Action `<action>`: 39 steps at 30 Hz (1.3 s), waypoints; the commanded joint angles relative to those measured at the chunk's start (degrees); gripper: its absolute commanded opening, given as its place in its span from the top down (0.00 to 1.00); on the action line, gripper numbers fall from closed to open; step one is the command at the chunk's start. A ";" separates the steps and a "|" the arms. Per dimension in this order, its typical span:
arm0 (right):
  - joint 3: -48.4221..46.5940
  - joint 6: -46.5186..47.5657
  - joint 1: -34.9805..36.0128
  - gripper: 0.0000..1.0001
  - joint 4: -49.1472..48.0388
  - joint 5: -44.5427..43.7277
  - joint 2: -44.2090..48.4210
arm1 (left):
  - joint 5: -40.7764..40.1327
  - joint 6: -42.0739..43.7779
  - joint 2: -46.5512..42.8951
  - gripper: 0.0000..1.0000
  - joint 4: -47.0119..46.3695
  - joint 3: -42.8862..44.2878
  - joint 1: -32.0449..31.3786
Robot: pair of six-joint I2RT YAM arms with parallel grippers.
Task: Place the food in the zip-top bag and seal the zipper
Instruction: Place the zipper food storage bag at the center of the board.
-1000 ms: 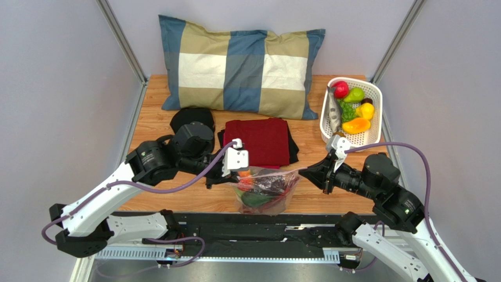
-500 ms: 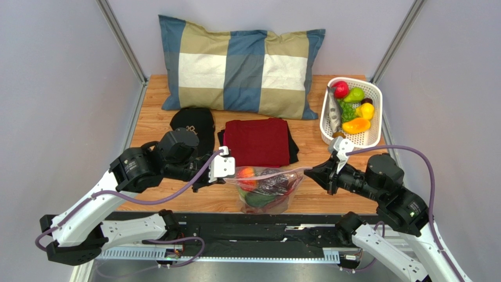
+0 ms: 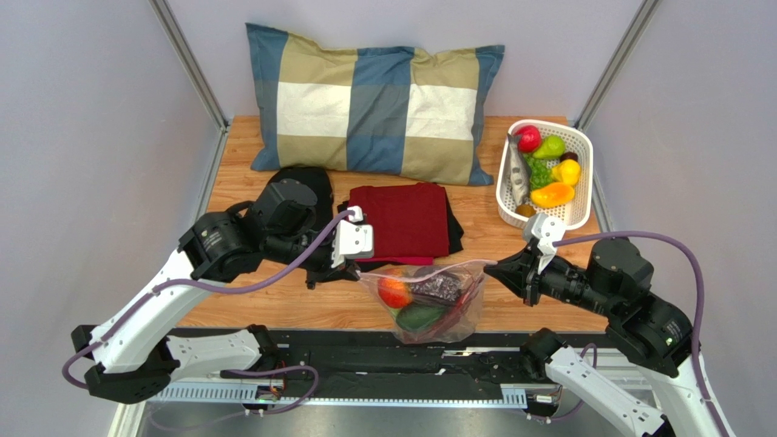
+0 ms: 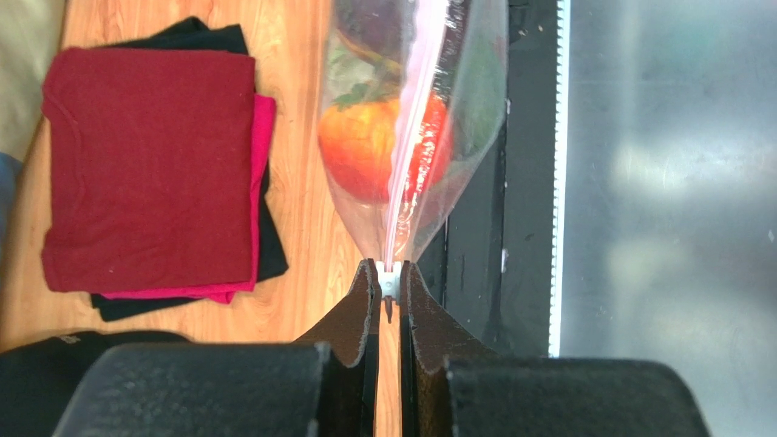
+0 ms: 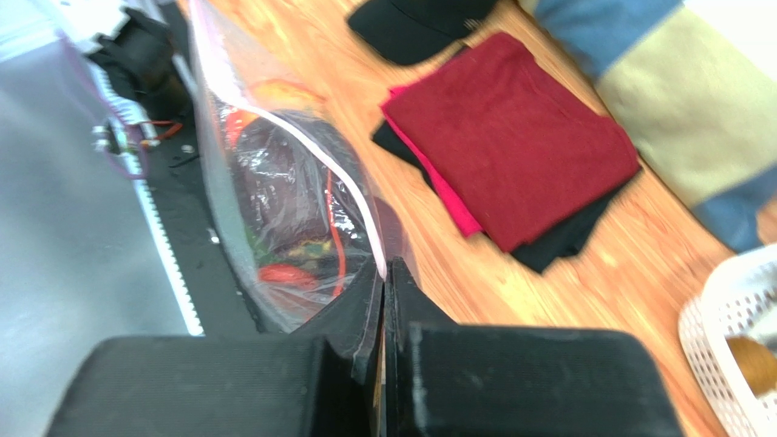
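Observation:
The zip-top bag (image 3: pixel 429 305) hangs stretched between both grippers over the table's front edge. It holds food: an orange-red fruit (image 3: pixel 394 291), a dark purple piece (image 3: pixel 440 288) and a green piece (image 3: pixel 421 318). My left gripper (image 3: pixel 361 267) is shut on the white slider tab at the zipper's left end (image 4: pixel 390 278). The zipper (image 4: pixel 415 118) runs away from it as a pale pink strip. My right gripper (image 3: pixel 493 270) is shut on the bag's right top corner (image 5: pixel 382 269). The bag (image 5: pixel 274 200) and zipper (image 5: pixel 315 155) show in the right wrist view.
A white perforated basket (image 3: pixel 585 182) at the back right holds more food in red, green, yellow and orange. A folded red cloth (image 3: pixel 401 218) on black fabric lies behind the bag. A black cap (image 3: pixel 296 182) and a checked pillow (image 3: pixel 374 100) lie further back.
Both grippers and the bag have shifted to the right. The left gripper slid left, then came back right, and the bag's mouth is now pulled out straighter.

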State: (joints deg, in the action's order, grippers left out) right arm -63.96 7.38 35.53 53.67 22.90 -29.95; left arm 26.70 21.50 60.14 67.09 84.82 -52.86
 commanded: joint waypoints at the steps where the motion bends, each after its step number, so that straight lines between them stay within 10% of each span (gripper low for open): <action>1: 1.30 -0.78 -0.46 1.00 -3.40 -8.65 -2.90 | 1.78 -4.35 5.32 1.00 -3.01 1.31 4.94; 13: 7.45 6.77 -2.47 1.00 -16.92 -17.80 -17.93 | -0.41 -5.76 17.46 1.00 -15.58 1.33 12.78; 21: 8.68 6.60 -18.11 1.00 -22.29 -11.04 -28.65 | -0.77 -8.13 25.36 1.00 -25.42 -0.88 13.05; 35: 18.61 10.64 -22.51 1.00 -23.08 -16.82 -21.91 | 5.46 -12.61 42.69 1.00 -30.87 10.54 13.05; 39: 19.75 12.48 -26.29 1.00 -23.35 -18.50 -21.64 | 4.50 -13.67 44.36 0.78 -31.06 13.44 13.13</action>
State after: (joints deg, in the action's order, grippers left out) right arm -44.86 16.60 11.90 34.41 7.53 -52.73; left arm 29.02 10.22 104.18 39.27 93.56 -39.75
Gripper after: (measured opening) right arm 0.006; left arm 0.155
